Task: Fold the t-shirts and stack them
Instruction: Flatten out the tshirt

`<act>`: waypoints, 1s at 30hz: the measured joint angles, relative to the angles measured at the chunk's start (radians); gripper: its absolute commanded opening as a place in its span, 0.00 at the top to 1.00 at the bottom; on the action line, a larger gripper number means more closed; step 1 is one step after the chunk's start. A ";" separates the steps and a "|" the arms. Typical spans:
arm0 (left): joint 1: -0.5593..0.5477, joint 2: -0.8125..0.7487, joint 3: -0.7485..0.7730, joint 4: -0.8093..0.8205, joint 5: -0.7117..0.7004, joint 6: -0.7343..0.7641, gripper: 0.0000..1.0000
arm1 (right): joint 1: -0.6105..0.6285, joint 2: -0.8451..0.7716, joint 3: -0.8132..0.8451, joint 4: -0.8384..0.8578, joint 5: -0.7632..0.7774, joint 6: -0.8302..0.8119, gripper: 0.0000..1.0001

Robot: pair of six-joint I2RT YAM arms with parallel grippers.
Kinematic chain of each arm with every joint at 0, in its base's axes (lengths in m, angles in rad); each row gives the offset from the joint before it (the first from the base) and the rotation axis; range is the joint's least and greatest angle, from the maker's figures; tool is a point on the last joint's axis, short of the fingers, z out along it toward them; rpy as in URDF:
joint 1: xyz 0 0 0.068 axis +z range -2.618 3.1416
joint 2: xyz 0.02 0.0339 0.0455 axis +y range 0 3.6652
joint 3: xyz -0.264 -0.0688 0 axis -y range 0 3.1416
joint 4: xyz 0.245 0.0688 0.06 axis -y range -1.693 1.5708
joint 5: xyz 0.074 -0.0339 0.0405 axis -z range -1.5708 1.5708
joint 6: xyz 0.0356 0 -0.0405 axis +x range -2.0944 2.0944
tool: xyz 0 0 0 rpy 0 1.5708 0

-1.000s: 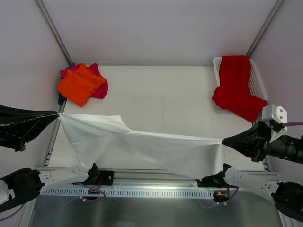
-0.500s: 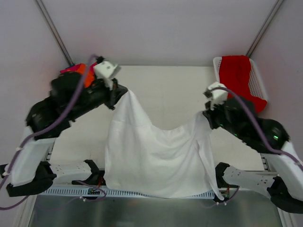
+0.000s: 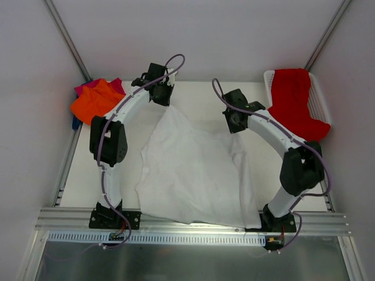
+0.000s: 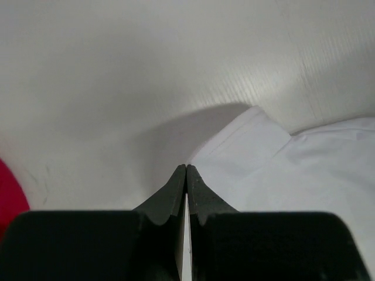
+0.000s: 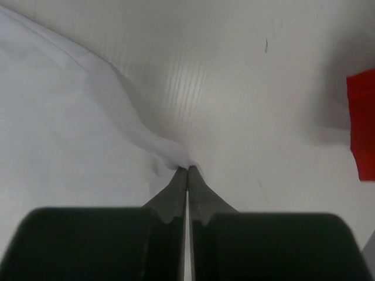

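Note:
The white t-shirt (image 3: 193, 170) is spread over the middle of the table, its near hem at the front rail. My left gripper (image 3: 166, 104) (image 4: 186, 167) is shut on the shirt's far left corner, low over the table. On the shirt's far right corner, my right gripper (image 3: 235, 130) (image 5: 188, 168) is shut with cloth bunched at its tips. An orange t-shirt (image 3: 95, 102) lies on a magenta-pink one (image 3: 120, 88) at the back left. The red t-shirt (image 3: 292, 105) (image 5: 362, 126) hangs over the basket.
A white mesh basket (image 3: 319, 99) stands at the back right under the red shirt. Something blue (image 3: 75, 123) peeks from below the orange shirt. Metal frame posts run up both back corners, and a rail crosses the front edge (image 3: 187, 219).
Both arms swung from the table's sides to the far middle and came down, carrying the white t-shirt. The shirt went from stretched in the air to partly laid down, its far corners still held up.

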 measured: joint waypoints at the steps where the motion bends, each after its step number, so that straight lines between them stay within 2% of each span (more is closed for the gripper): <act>1: 0.003 0.057 0.057 0.007 0.013 0.008 1.00 | -0.008 0.063 0.042 0.011 -0.001 -0.002 1.00; 5: 0.027 0.231 0.267 0.020 0.055 0.033 1.00 | -0.037 0.253 0.180 0.048 -0.005 -0.009 1.00; 10: 0.092 0.346 0.439 0.029 0.071 0.058 1.00 | -0.101 0.407 0.349 0.050 -0.034 -0.011 1.00; 14: 0.127 0.419 0.526 0.038 0.059 0.079 1.00 | -0.159 0.515 0.520 0.045 -0.043 -0.011 1.00; 18: 0.147 0.507 0.600 0.046 0.038 0.095 1.00 | -0.195 0.584 0.621 0.042 -0.045 -0.010 0.99; 24: 0.150 0.596 0.641 0.071 0.031 0.112 1.00 | -0.210 0.657 0.690 0.039 -0.043 -0.009 0.99; 25: 0.150 0.602 0.642 0.078 0.023 0.112 0.95 | -0.211 0.668 0.697 0.039 -0.040 -0.008 0.68; 27: 0.150 0.615 0.642 0.097 0.000 0.116 0.55 | -0.214 0.692 0.710 0.039 -0.037 0.002 0.15; 28: 0.150 0.618 0.642 0.105 -0.017 0.119 0.26 | -0.215 0.701 0.715 0.039 -0.036 0.008 0.01; 29: 0.150 0.621 0.642 0.117 -0.029 0.126 0.05 | -0.216 0.710 0.718 0.037 -0.034 0.017 0.01; 30: 0.150 0.621 0.642 0.130 -0.054 0.122 0.01 | -0.216 0.716 0.718 0.037 -0.031 0.020 0.00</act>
